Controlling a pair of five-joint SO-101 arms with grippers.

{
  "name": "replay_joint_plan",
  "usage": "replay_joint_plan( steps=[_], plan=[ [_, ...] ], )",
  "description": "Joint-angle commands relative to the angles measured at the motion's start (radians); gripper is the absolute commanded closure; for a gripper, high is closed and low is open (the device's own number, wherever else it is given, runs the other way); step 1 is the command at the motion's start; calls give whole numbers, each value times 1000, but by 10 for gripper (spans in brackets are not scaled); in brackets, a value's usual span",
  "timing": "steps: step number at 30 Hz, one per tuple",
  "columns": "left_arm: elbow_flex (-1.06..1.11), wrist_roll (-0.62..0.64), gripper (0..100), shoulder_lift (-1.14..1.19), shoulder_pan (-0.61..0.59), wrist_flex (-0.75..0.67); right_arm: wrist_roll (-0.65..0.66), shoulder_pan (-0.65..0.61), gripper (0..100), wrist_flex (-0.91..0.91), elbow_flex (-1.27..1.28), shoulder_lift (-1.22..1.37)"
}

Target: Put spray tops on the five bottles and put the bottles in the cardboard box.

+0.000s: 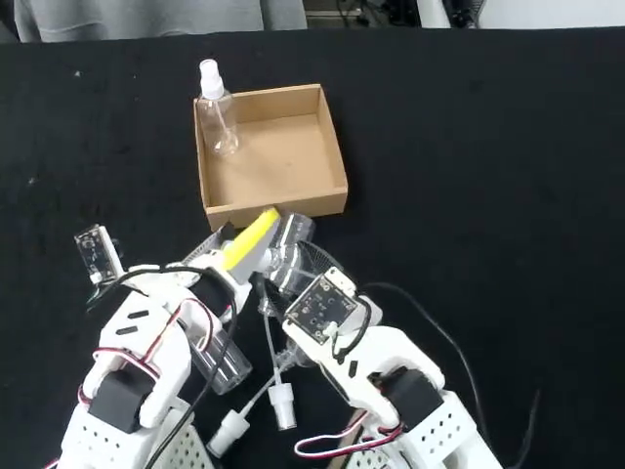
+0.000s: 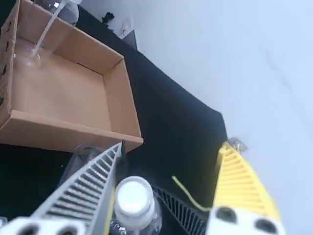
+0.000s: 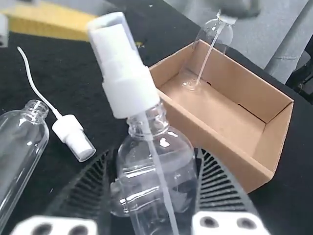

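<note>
My right gripper point(image 3: 154, 196) is shut on a clear bottle point(image 3: 151, 171) just in front of the cardboard box point(image 1: 273, 151). A white spray top point(image 3: 122, 73) sits tilted on the bottle's neck, its tube hanging inside. My left gripper point(image 2: 166, 196) stands open over that spray top point(image 2: 132, 198), which lies close to the grey finger point(image 2: 88, 188), with the yellow finger point(image 2: 239, 181) well apart. From above, the two grippers meet at the held bottle point(image 1: 291, 239). One capped bottle point(image 1: 217, 117) leans in the box's far left corner.
A neck-open bottle point(image 1: 223, 363) lies on the black table between the arms, with two loose spray tops point(image 1: 282, 403) point(image 1: 230, 430) near it. In the right wrist view, another open bottle point(image 3: 19, 142) and a loose top point(image 3: 73, 134) lie beside the held one.
</note>
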Motion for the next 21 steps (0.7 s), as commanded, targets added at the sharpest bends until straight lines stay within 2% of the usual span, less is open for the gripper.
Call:
replay_joint_plan(
  steps=[1,6,14,21],
  plan=[
    [-42,23,722,-8,12,-66,2,-14,893,0,-4,-142],
    [-1,58,723,-8,2,-153,2,-14,893,2,-4,-142],
    [-2,58,723,-8,1,-155,2,-11,893,2,-4,-142],
    [-38,152,723,-9,-116,-155,-3,-11,893,-6,-5,-142]
  ],
)
